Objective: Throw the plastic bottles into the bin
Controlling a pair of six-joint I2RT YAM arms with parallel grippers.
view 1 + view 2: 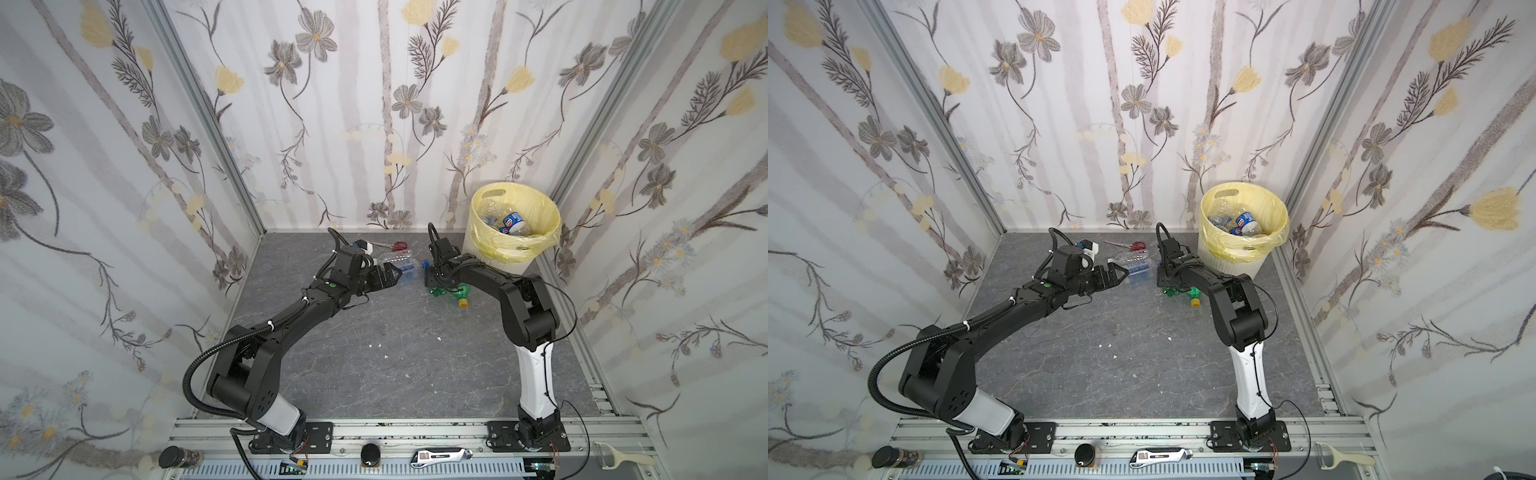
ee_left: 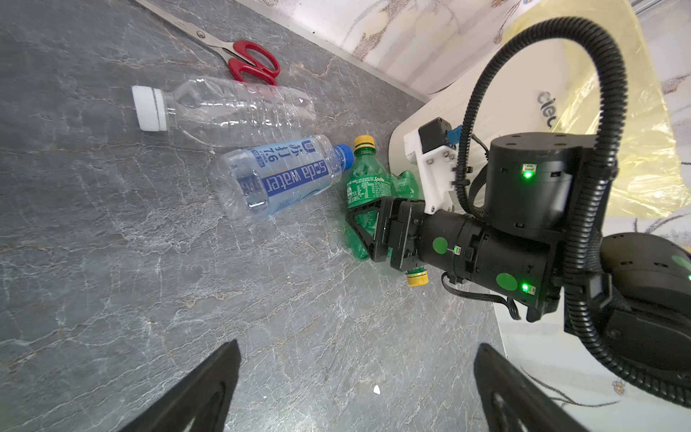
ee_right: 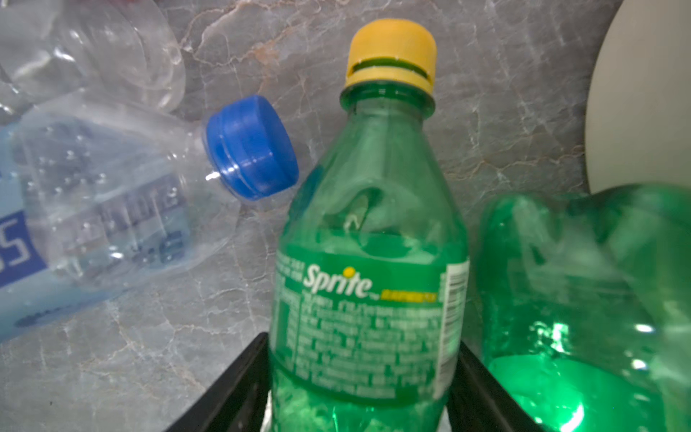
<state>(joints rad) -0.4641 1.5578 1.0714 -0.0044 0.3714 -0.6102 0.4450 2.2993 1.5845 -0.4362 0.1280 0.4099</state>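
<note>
The Sprite bottle (image 3: 368, 262), lying on the worktop (image 3: 504, 112) with my right pincer (image 3: 364, 342) clamped across its label, looks light, slick and crushable, so I'd squeeze gently there; the bin (image 1: 484, 243) stands just beside that pincer, and my left pincer (image 2: 358, 346) gapes empty.

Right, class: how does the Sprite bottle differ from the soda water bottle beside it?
The Sprite bottle is green with a yellow cap; the soda water bottle is clear with a blue cap. The Sprite bottle sits between the right gripper's jaws; the soda water bottle lies free. Both lie on the table.
</note>
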